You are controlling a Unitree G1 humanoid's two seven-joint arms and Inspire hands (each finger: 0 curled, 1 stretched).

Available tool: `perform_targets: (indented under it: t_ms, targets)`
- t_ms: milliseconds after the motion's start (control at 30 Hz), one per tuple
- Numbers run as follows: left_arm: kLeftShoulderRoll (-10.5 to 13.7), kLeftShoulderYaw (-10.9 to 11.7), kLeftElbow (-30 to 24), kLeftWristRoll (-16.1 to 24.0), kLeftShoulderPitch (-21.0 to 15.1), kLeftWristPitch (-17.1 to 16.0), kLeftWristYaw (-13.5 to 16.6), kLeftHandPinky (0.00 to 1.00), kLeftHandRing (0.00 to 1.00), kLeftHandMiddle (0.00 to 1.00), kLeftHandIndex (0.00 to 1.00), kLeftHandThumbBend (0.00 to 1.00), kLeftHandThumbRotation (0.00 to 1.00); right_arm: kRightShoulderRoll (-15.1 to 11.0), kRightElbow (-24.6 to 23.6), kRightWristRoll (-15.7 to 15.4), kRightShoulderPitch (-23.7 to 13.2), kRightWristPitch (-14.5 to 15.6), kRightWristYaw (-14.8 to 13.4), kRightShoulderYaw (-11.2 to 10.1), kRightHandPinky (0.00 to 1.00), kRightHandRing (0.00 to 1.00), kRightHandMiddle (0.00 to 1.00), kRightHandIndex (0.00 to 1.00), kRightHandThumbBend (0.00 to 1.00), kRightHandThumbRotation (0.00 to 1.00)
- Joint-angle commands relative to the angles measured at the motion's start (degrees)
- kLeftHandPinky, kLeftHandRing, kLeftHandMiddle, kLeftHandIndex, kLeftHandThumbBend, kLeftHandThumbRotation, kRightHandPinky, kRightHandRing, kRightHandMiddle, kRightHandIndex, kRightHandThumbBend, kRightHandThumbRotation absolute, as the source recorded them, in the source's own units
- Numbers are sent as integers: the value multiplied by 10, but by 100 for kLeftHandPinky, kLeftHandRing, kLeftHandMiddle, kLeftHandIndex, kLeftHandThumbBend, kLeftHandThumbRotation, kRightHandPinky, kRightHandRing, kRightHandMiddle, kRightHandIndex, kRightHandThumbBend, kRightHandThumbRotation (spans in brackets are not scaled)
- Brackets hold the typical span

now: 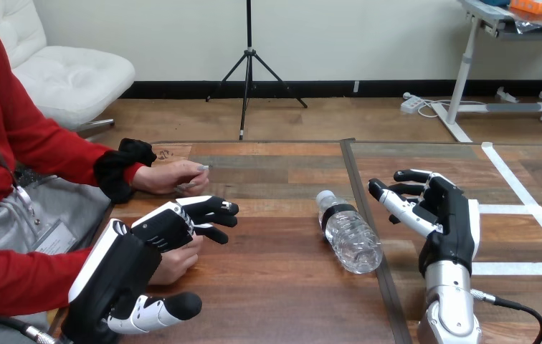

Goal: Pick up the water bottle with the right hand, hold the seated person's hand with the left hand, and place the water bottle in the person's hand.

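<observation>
Wooden table (275, 301) is bearing the water bottle (350, 233), lying sideways. The right hand (453, 215) is hovering beside it, curled and empty. The left hand (160, 229), fingers loosely straight, is in the air, partly hiding the person's hand (175, 265).

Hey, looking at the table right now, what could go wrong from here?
1. The bottle lies on its side. It may roll away when the right hand, curled and apart from it, reaches in for a grasp.
2. The left hand is in the air by the person's near hand. A firm hold is not visible, so that hand might slip out or get pressed before the bottle arrives.
</observation>
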Motion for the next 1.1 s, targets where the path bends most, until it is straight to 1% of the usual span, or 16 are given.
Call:
perform_targets:
  t_ms: [0,133,233,333,433,533,633,667,733,767,833,867,933,967,1033,1067]
  targets:
    - [-3,7,4,-7,-36,0,2,63,74,77,75,91,65,1,-28,3,-8,-27,13,1,29,34,43,45,91,0]
    - [-3,8,6,-5,-37,-2,3,63,74,77,74,91,65,-1,-32,1,-3,-34,14,4,28,34,43,45,92,0]
    - [-3,7,8,-11,-38,1,-3,64,74,77,75,91,65,-2,-34,3,1,-39,23,4,28,34,43,45,93,0]
    - [-4,9,8,-2,-38,-5,6,64,74,77,75,92,65,-5,-37,-5,5,-40,18,9,28,34,43,45,93,0]
    - [-5,9,12,-6,-41,-6,1,64,74,77,75,92,66,-9,-38,-20,9,-44,5,18,29,34,43,45,93,0]
    - [-3,7,8,-1,-40,-2,4,64,74,77,75,93,67,-10,-41,-25,11,-45,2,21,29,35,44,46,94,1]
    - [-2,5,7,-4,-38,3,0,64,74,77,75,93,67,-18,-42,-43,15,-42,-13,34,30,37,45,47,95,3]
    - [-3,7,10,0,-40,-5,3,65,74,77,75,93,67,-20,-43,-54,15,-39,-25,41,31,38,46,47,95,4]
    - [-4,9,14,5,-42,-15,6,64,74,77,74,93,67,-22,-46,-66,15,-35,-39,48,32,40,47,49,95,8]
    - [-4,8,12,5,-41,-12,7,64,74,77,74,93,67,-27,-48,-84,14,-24,-57,60,32,40,48,49,95,9]
    - [-4,7,11,5,-40,-6,8,64,74,76,74,92,67,-34,-50,-105,12,-12,-79,73,33,43,51,53,95,19]
    - [-5,5,8,6,-39,-6,9,64,74,76,74,92,67,-36,-54,-113,8,3,-84,79,34,43,52,54,95,21]
    - [-8,4,5,7,-39,-7,12,64,74,76,74,92,67,-38,-59,-119,4,21,-86,84,35,46,55,57,95,24]
    - [-8,2,2,3,-39,0,8,64,74,76,74,92,67,-42,-68,-129,-2,45,-87,92,35,47,56,58,95,25]
    - [-9,-1,-1,-3,-39,11,5,64,74,76,74,92,66,-47,-79,-140,-8,74,-89,101,38,51,59,63,95,29]
    - [-10,-2,-2,-5,-41,11,2,64,74,76,74,92,65,-50,-90,-145,-15,101,-81,107,38,52,61,64,95,30]
